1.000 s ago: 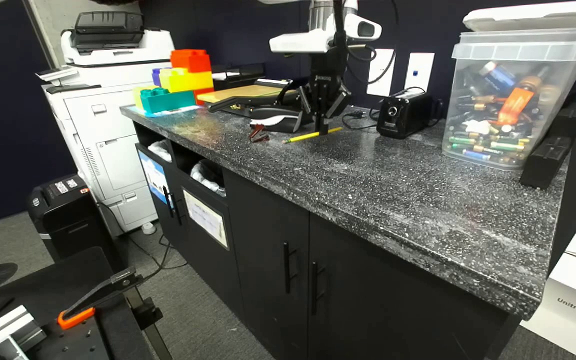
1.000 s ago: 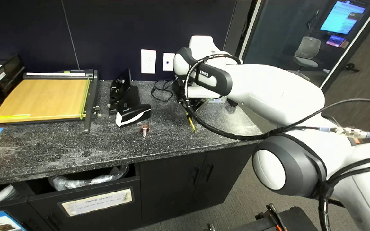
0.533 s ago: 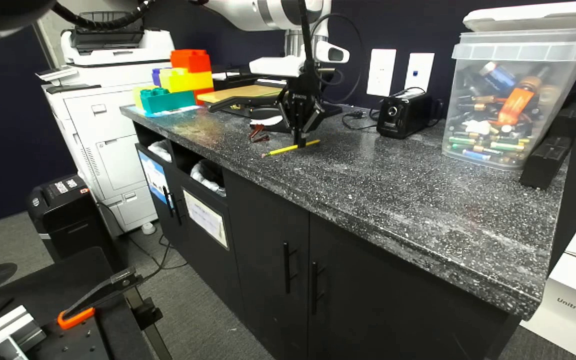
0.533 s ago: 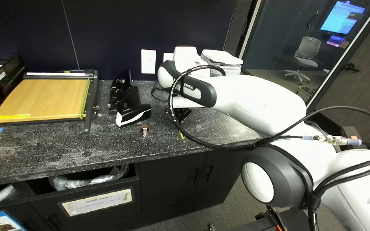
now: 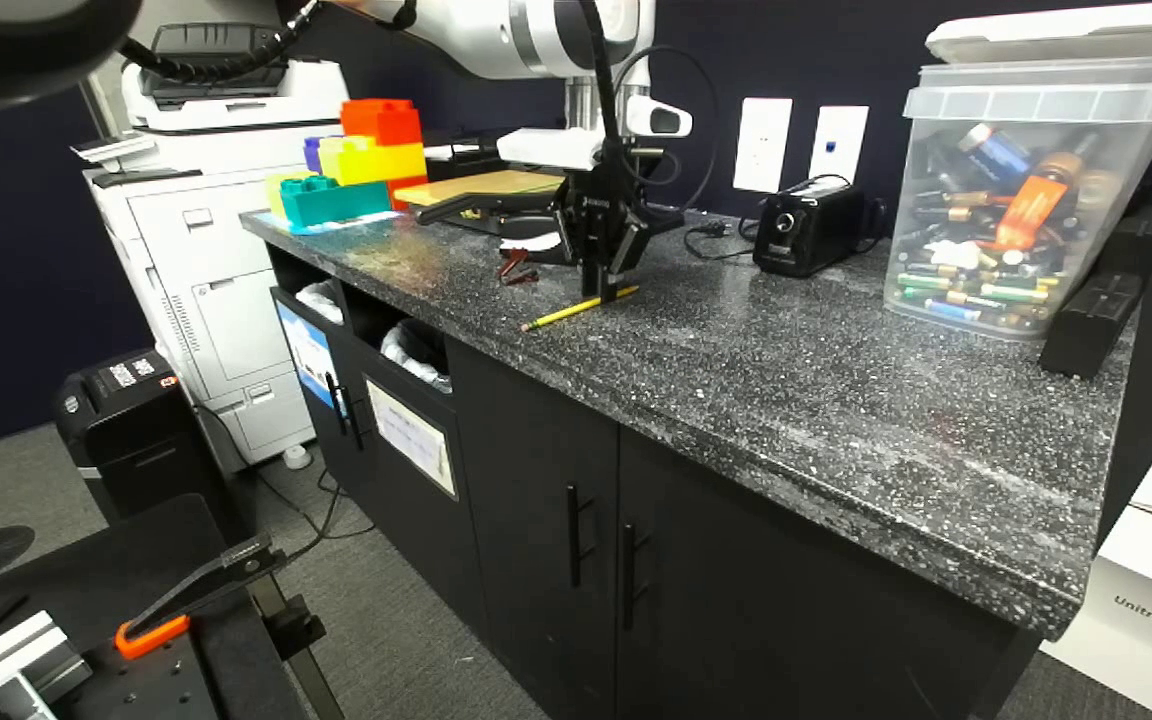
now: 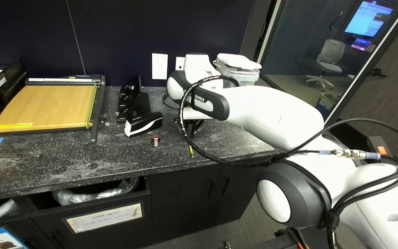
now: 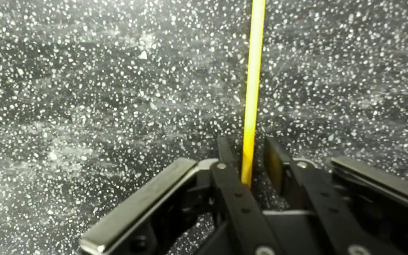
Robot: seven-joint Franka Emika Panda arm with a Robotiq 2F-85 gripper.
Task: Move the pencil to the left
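Note:
The thin yellow pencil (image 5: 564, 314) lies on the speckled dark countertop (image 5: 786, 400), near its front edge, in an exterior view. Only its near end shows below the arm's black cable in an exterior view, as a short yellow piece (image 6: 191, 151). In the wrist view the pencil (image 7: 253, 78) runs from the top edge down between my fingers. My gripper (image 7: 246, 140) is open around the pencil, with a gap on both sides at the fingertips. The pencil's lower end there is hidden behind the left finger. The gripper (image 5: 598, 296) points down at the countertop.
A red-brown staple remover (image 5: 516, 268) and a black-and-white stapler (image 6: 143, 123) lie left of the gripper. A paper trimmer (image 6: 47, 105) is farther left. A black pencil sharpener (image 5: 808, 230) and a clear bucket of batteries (image 5: 1026, 200) stand to the right.
The gripper and pencil moved left and toward the countertop's front edge. The fingers, closed around the pencil earlier, are now apart. The pencil sits slightly lower and nearer the edge.

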